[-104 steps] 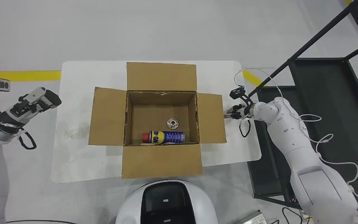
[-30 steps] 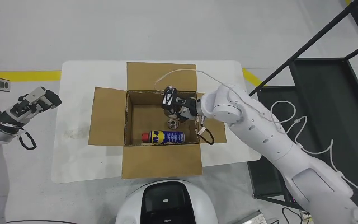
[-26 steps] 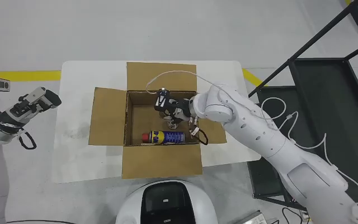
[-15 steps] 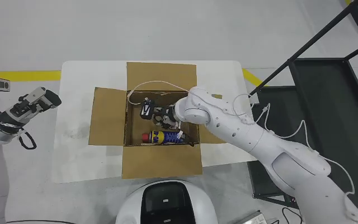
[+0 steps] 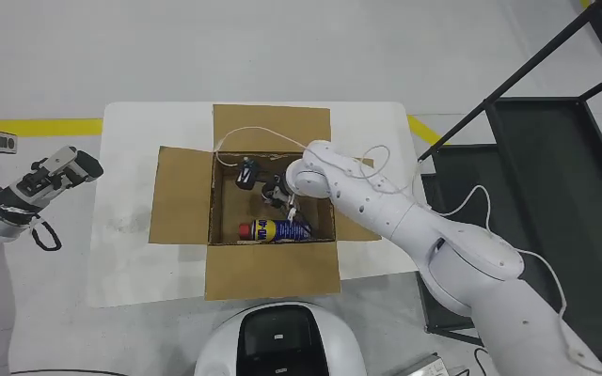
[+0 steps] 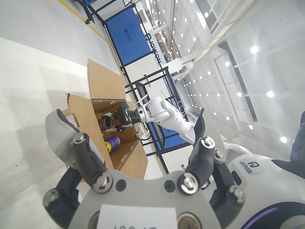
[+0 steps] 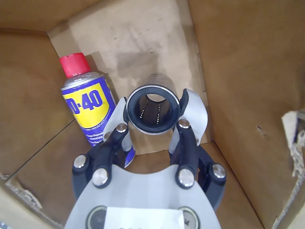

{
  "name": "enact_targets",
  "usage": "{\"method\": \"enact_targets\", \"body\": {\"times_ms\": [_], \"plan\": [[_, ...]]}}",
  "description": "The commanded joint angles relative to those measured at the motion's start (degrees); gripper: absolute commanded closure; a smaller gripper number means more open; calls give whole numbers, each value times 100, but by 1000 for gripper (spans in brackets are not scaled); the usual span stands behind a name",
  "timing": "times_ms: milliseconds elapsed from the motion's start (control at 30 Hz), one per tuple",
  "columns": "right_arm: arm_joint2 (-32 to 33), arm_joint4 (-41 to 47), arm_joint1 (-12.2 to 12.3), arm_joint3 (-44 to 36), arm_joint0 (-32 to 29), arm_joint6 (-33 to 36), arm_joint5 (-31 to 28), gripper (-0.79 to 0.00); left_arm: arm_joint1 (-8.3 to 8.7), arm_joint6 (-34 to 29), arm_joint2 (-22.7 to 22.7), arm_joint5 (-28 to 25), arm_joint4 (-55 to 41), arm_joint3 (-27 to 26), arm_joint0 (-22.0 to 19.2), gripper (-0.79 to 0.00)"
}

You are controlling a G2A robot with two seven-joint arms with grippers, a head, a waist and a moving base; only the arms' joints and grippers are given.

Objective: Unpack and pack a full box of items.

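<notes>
Metal sleeve (image 7: 152, 110) is clamped between the right gripper's (image 7: 154, 101) fingers, inside the cardboard box (image 5: 273, 271), about the middle. It looks lifted off the floor, but depth is hard to judge. Spray can (image 7: 87, 96) lies on its side on the box floor by the near wall, red cap pointing left. Flaps open, box mid-table (image 5: 122, 188). Left gripper (image 6: 128, 123) sits off the table's left edge, fingers spread wide, empty.

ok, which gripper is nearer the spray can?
Right. The right gripper is in the box opening, above the spray can, holding a metal sleeve. The left gripper is open, beyond the table edge, outside the box.
</notes>
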Motion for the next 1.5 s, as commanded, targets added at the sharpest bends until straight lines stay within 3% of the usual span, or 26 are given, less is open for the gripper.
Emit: {"method": "enact_targets", "body": {"times_ms": [0, 33, 133, 167, 333, 467, 667, 800, 933, 1100, 1300, 1467], "plan": [[-26, -27, -70, 188, 28, -43, -53, 0, 0, 0, 0, 0, 0, 0, 0, -785], [-35, -36, -115, 292, 44, -75, -84, -74, 0, 0, 0, 0, 0, 0, 0, -785], [-39, -46, -198, 467, 60, -127, -129, -727, 0, 0, 0, 0, 0, 0, 0, -785], [-36, -47, -213, 494, 63, -134, -137, -785, 0, 0, 0, 0, 0, 0, 0, -785], [104, -22, -216, 464, 76, -259, -325, -785, 0, 0, 0, 0, 0, 0, 0, -785], [346, -1, -46, 126, 16, -146, -603, -785, 0, 0, 0, 0, 0, 0, 0, -785], [1226, 419, 520, -1003, -415, 257, -1105, -785, -8, 212, 106, 101, 99, -99, 61, -785], [2224, 1008, 1039, -2172, -1121, 833, -1305, -785, -9, 402, 319, 145, 340, 54, -45, -785], [3334, 1700, 1509, -3328, -2047, 1558, -1384, -785, -34, 559, 655, 38, 510, 506, -308, -785], [4340, 2526, 1965, -4169, -3015, 1916, -1110, -785, -82, 934, 1140, -185, 1031, 1186, -738, -785], [5269, 3446, 2387, -4245, -3761, 1969, -1057, -785, -202, 1433, 1918, -261, 1808, 1912, -1382, -785], [6059, 4209, 2625, -3722, -4180, 1882, -1144, -785, -349, 1044, 2465, -609, 1322, 2439, -1848, -785]]}}
